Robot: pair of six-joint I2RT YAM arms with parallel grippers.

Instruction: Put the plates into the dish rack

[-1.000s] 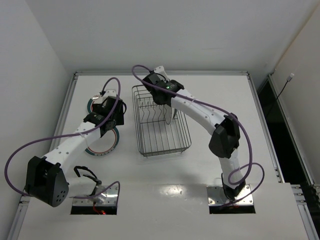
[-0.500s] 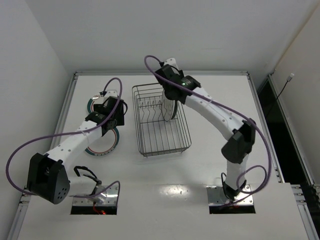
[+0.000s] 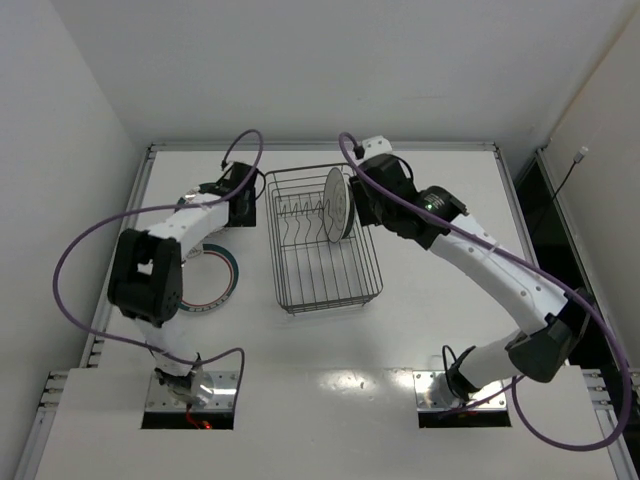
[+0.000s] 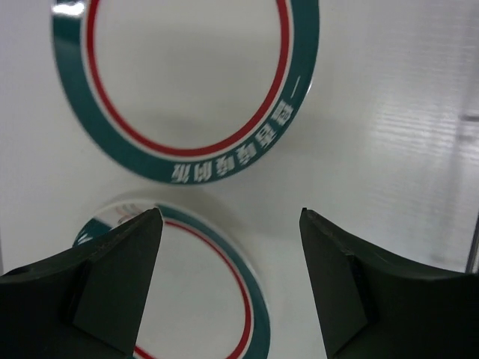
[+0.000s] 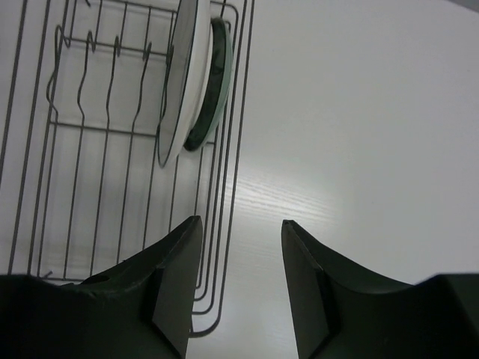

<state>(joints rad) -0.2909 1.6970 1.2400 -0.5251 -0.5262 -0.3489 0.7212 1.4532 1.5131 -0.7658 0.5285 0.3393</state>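
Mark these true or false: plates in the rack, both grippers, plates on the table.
1. Two standing plates are on edge in the dish rack. True.
2. The right gripper is shut on a plate. False: it is open and empty, just outside the rack's side.
3. Two teal-rimmed plates lie flat on the table. True.
4. The left gripper grips a teal-rimmed plate. False: it is open above them, holding nothing.
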